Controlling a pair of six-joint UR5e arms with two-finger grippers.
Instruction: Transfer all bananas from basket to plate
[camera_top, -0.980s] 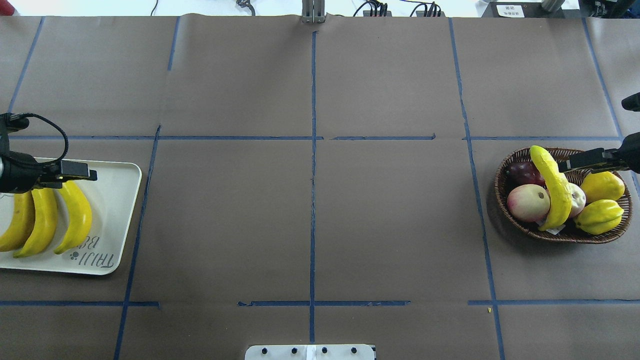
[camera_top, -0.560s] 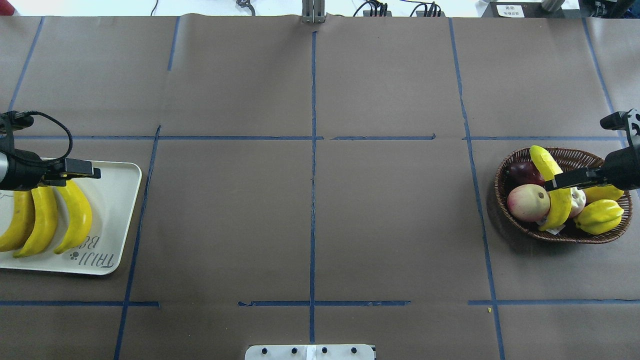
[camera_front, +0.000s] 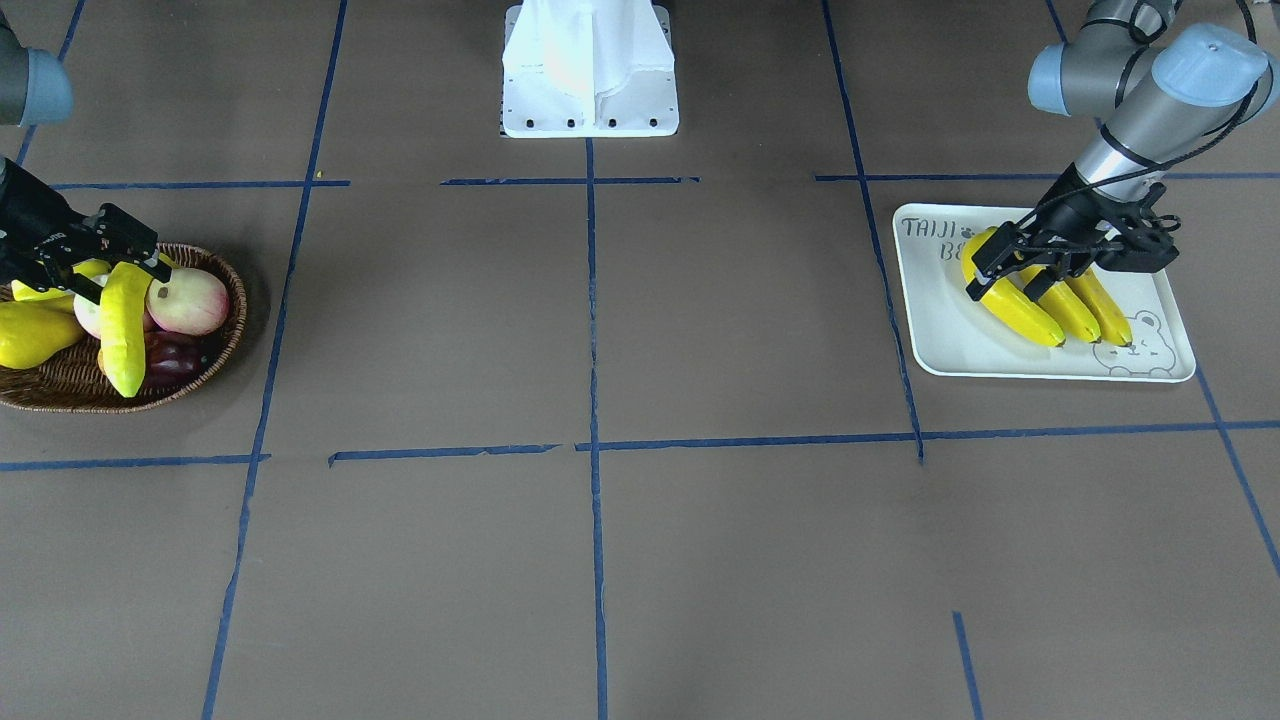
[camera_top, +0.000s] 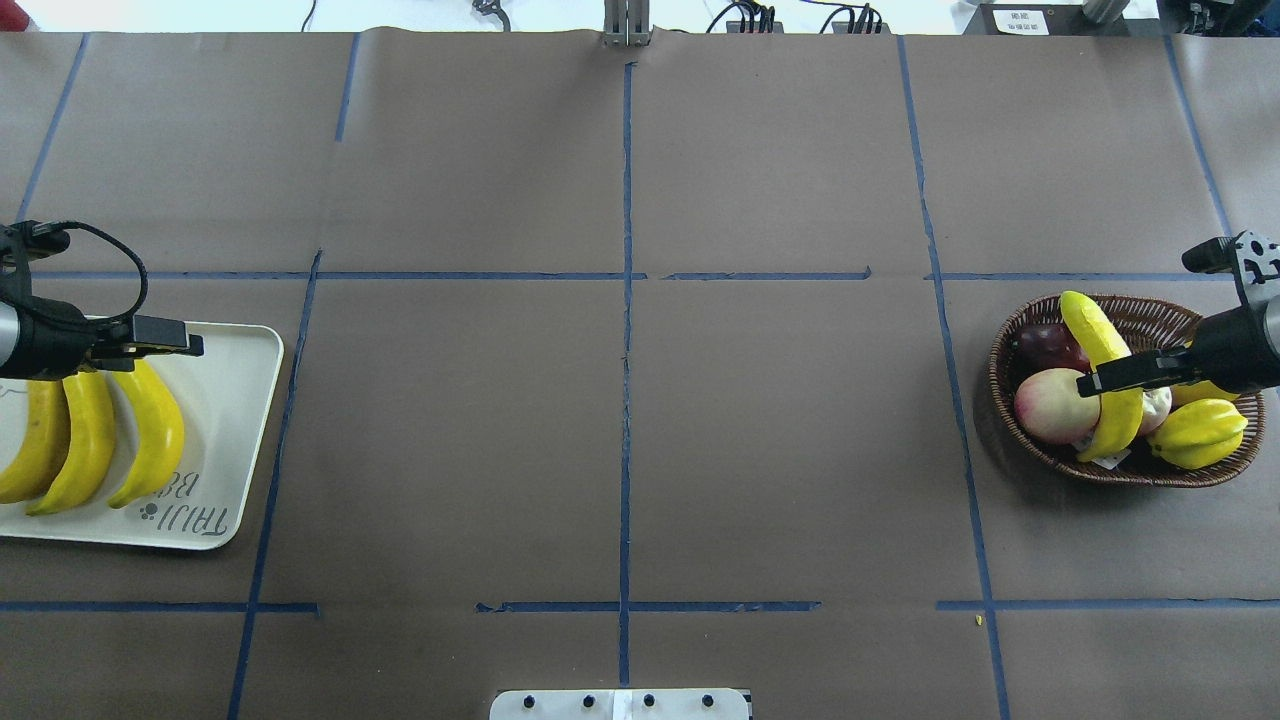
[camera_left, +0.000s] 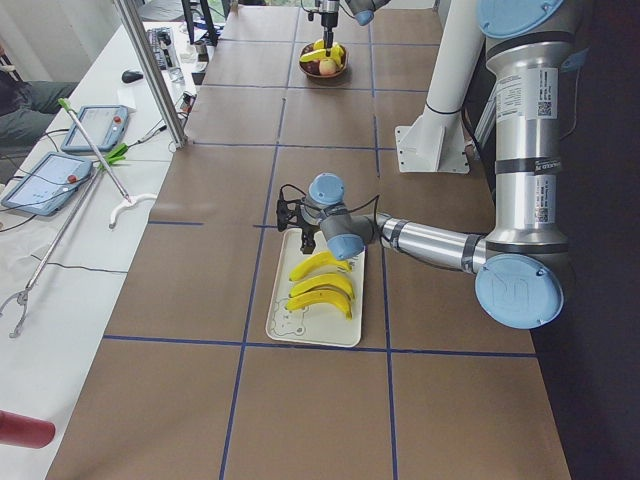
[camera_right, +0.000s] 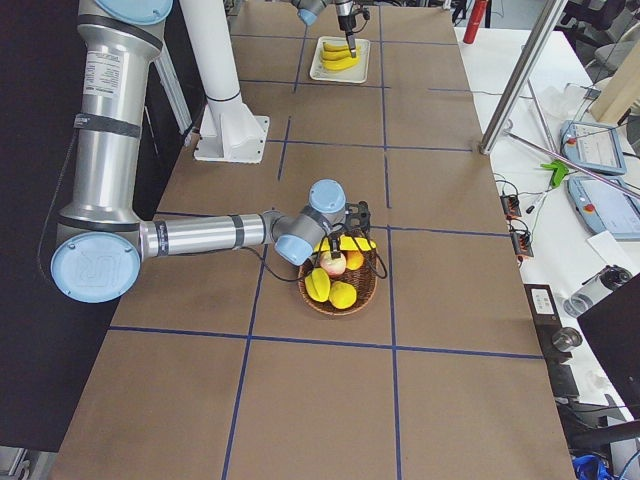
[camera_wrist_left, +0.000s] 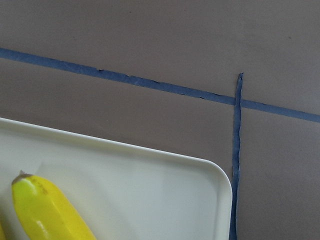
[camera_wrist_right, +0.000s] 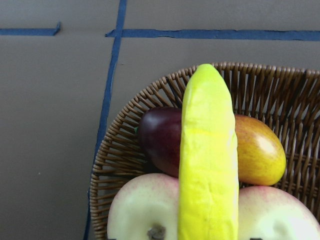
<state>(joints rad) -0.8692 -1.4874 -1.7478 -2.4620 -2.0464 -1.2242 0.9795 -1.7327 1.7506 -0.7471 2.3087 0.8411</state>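
Three bananas (camera_top: 85, 445) lie side by side on the white plate (camera_top: 230, 400) at the table's left end. My left gripper (camera_top: 185, 345) hovers open over their far ends with nothing in it. The left wrist view shows a plate corner (camera_wrist_left: 150, 175) and one banana tip (camera_wrist_left: 40, 205). A further banana (camera_top: 1095, 330) lies across the other fruit in the wicker basket (camera_top: 1000, 400) at the right end. My right gripper (camera_top: 1090, 385) is low over that banana's middle, open, a finger on each side of it. In the right wrist view this banana (camera_wrist_right: 207, 165) runs up the centre.
The basket also holds two peaches (camera_top: 1055, 405), a dark purple fruit (camera_top: 1045, 345), a ridged yellow-green fruit (camera_top: 1195, 432) and a yellow pear-like fruit partly under my right wrist. Blue tape lines cross the brown table. The robot's base plate (camera_top: 620, 703) sits at the near edge.
My right gripper has slid along the basket banana from near its far end to its middle and come lower. The left gripper has shifted only slightly over the plate.
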